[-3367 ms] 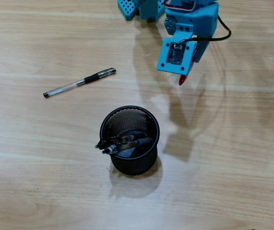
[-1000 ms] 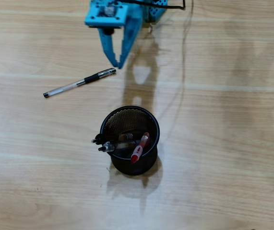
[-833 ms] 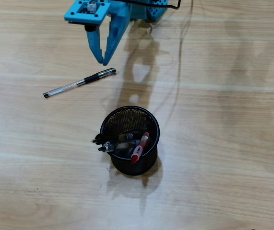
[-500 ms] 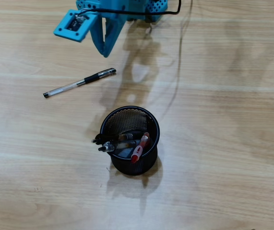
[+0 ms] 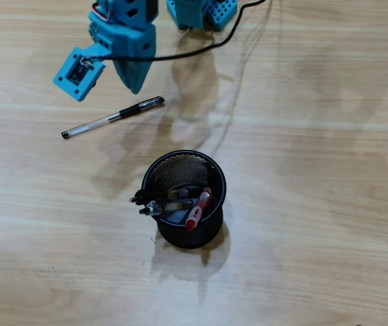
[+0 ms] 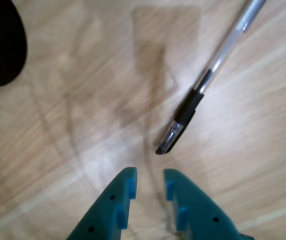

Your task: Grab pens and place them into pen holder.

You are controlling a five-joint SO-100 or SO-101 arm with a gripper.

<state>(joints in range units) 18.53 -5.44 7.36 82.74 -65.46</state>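
Claw [image 6: 150, 181]: empty, fingers nearly together with a narrow gap, above the counter [image 5: 329, 204].
Loose pen [image 5: 112, 117]: flat on the counter just ahead of the claw tips, apart from them.
Pen holder [image 5: 215, 178]: upright, well beyond the pen from the claw; other pens [image 5: 180, 202] lean inside it.
Room: bare wood all around the loose pen.
Surface: pale wood grain, with soft shadows.

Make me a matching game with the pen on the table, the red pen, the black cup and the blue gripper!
Things:
1. clear pen
2. red pen
3. pen holder
4. gripper

Where or how:
A. stands upright in the middle of the table
B. lies flat on the wood
C. hovers just short of the loose pen's end
D. leans inside the mesh cup

Pairs: 1-B, 2-D, 3-A, 4-C
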